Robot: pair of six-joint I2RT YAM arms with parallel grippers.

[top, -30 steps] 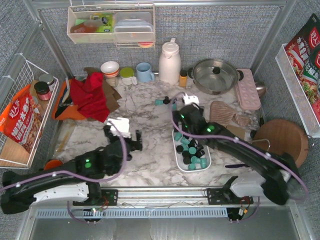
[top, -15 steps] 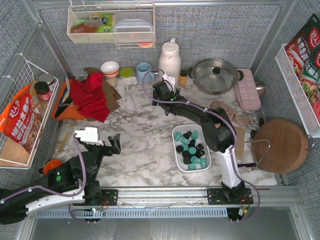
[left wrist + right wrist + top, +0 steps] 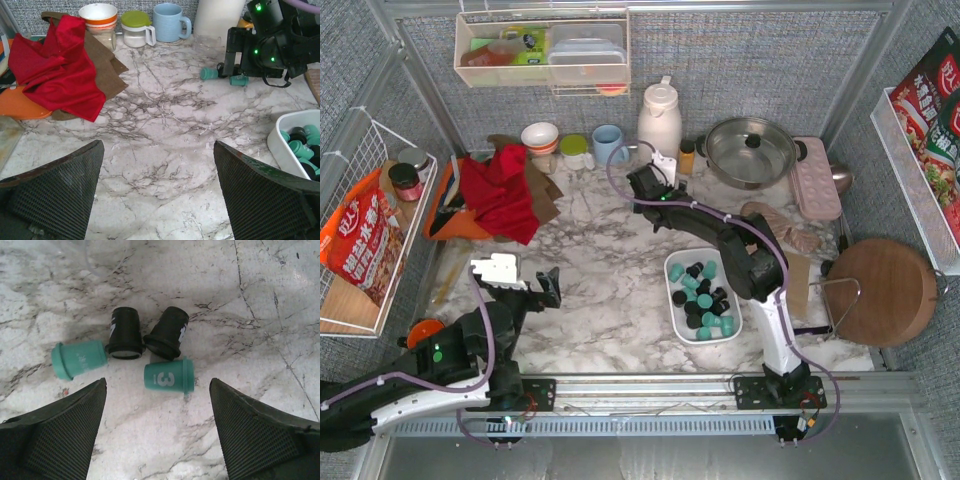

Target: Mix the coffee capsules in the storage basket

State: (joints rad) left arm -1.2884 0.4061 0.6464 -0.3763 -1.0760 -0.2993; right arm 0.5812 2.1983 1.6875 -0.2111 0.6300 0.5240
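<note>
Right pincer: the right pincer (image 3: 157, 385) stood wide and held nothing, hovering by loose capsules at the far side of the white-and-grey marble desk (image 3: 600, 250), close to a white thermos jug (image 3: 659, 123).
Left pincer: the left pincer (image 3: 158, 150) was wide too and empty, over bare marble at the near left.
Hidden or cut off: in the left wrist view the right pincer's dark body partly covered the black loose capsules between the two teal ones. The same view cut the white shallow plastic storage basket (image 3: 280, 142) at its right edge. In the top view the capsules in the basket overlapped, teal among black, and no exact count could be read.
Count: four loose coffee capsules lay on the desk. Two were teal, a plain teal capsule (image 3: 80, 360) and a teal capsule marked 3 (image 3: 167, 376), both on their sides. Two were black, a left black capsule (image 3: 124, 332) and a right black capsule (image 3: 169, 332), touching at their rims.
Relation to pincer: the loose four lay just ahead of the right pincer's fingertips, the left teal one outside the gap in its wrist view. The storage basket (image 3: 669, 290) sat well apart from it, nearer the arm bases on the right half of the desk.
</note>
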